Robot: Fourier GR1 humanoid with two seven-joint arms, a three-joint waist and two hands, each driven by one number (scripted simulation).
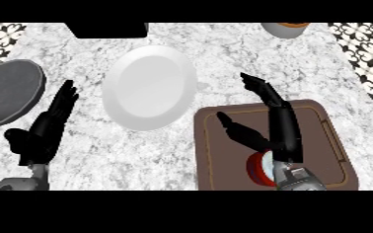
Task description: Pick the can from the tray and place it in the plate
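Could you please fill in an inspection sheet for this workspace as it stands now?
Surface: marbled grey counter.
Job's things: red can on the brown tray, partly hidden by the right hand; white plate bare, left of the tray.
Clutter: grey round dish at left edge, black box and a pot at the far edge.
Hands: right hand open over the can; left hand open, resting at left.
Cables: nothing seen.
Surroundings: patterned tiles.
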